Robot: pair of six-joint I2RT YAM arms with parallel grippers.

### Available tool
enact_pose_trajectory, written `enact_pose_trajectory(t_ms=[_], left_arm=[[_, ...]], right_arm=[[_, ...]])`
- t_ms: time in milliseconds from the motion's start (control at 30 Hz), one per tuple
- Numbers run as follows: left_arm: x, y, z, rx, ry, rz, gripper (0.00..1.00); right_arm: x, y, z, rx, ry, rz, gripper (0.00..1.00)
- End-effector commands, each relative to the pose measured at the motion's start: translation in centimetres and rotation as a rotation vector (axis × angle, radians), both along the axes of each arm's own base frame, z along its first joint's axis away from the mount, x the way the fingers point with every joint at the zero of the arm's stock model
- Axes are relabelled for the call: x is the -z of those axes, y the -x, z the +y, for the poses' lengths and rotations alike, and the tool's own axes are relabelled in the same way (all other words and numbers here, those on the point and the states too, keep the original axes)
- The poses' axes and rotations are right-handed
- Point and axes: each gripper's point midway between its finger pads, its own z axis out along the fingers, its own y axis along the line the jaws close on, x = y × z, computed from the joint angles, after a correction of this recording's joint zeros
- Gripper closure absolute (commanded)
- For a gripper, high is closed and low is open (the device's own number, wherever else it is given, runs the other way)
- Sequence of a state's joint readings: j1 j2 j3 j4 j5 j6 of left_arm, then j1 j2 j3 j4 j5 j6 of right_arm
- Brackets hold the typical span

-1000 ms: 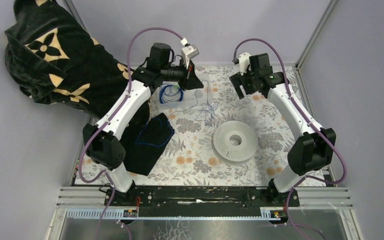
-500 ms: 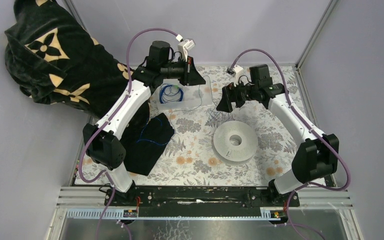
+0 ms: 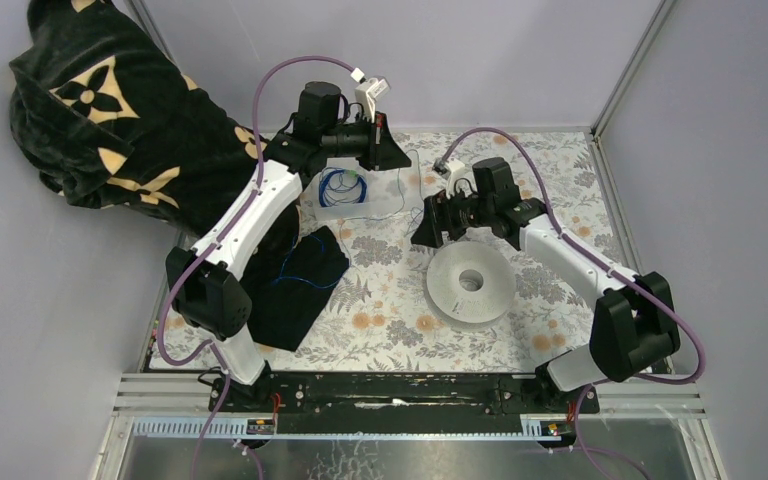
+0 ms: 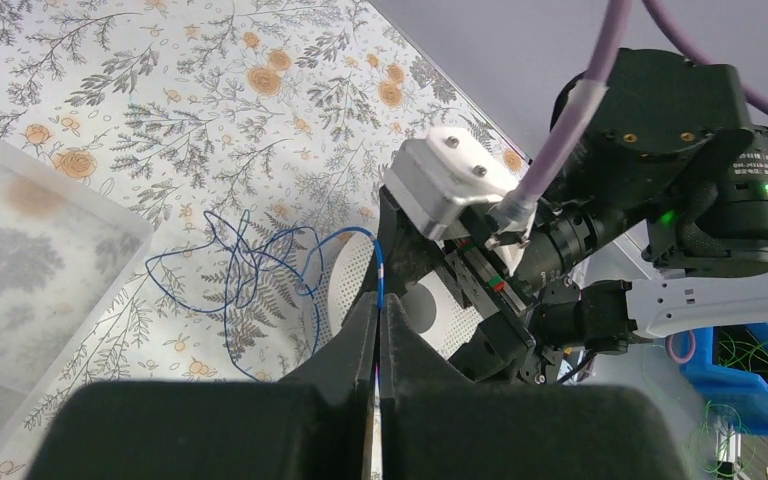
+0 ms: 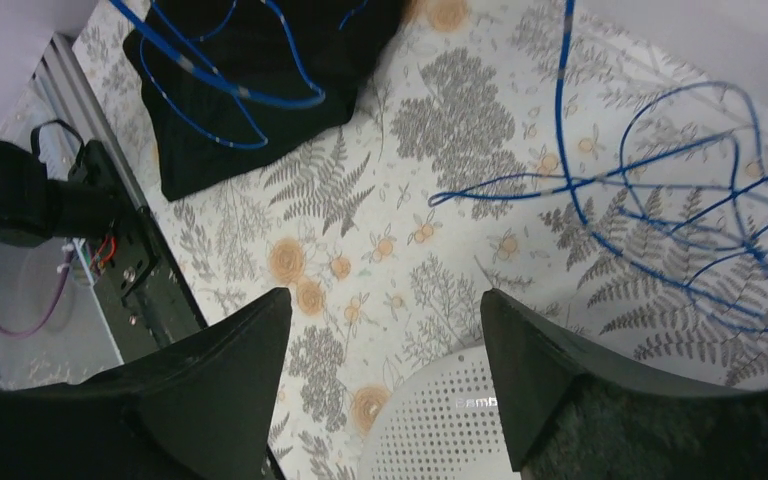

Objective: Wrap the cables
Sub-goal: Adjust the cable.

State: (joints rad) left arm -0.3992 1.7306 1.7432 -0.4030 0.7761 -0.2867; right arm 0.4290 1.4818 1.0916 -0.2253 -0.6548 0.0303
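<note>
Right arm (image 3: 560, 250) swung inward, jaws spread above loose cables (image 5: 561, 100); left jaws pinch one strand (image 4: 379, 270)

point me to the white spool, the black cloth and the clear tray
white spool (image 3: 448, 292): top view, flat top face left of its hole
black cloth (image 3: 300, 300): top view, bare middle of the fabric
clear tray (image 3: 385, 197): top view, bare floor at its right end
</note>
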Motion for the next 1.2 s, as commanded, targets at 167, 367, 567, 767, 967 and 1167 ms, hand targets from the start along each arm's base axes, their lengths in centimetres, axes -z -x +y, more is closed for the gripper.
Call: enact_pose_trajectory(t_ms=[167, 367, 567, 767, 967, 1167], left_arm=[[-2.7, 0.3, 0.2, -0.020, 0.033, -0.094, 1.00], [-2.9, 0.6, 0.1, -0.022, 0.047, -0.073, 1.00], [-2.8, 1.2, -0.1, -0.021, 0.069, -0.049, 1.00], [-2.8, 1.6, -0.1, -0.021, 0.079, -0.036, 1.00], [-2.5, 1.9, 0.1, -0.032, 0.082, -0.039, 1.00], [-2.3, 1.7, 0.8, -0.063, 0.074, -0.052, 1.00]], right_arm=[[-2.4, -2.9, 2.5, 0.087, -0.131, -0.108, 0.24], [-2.0, -4.7, 3.5, 0.188, -0.150, -0.150, 0.26], [-1.5, -6.2, 3.9, 0.248, -0.166, -0.168, 0.31], [-0.6, -7.5, 3.9, 0.285, -0.134, -0.173, 0.48], [-0.9, -8.0, 3.4, 0.284, -0.106, -0.222, 0.76], [-2.4, -7.9, 1.8, 0.284, -0.037, -0.315, 1.00]])
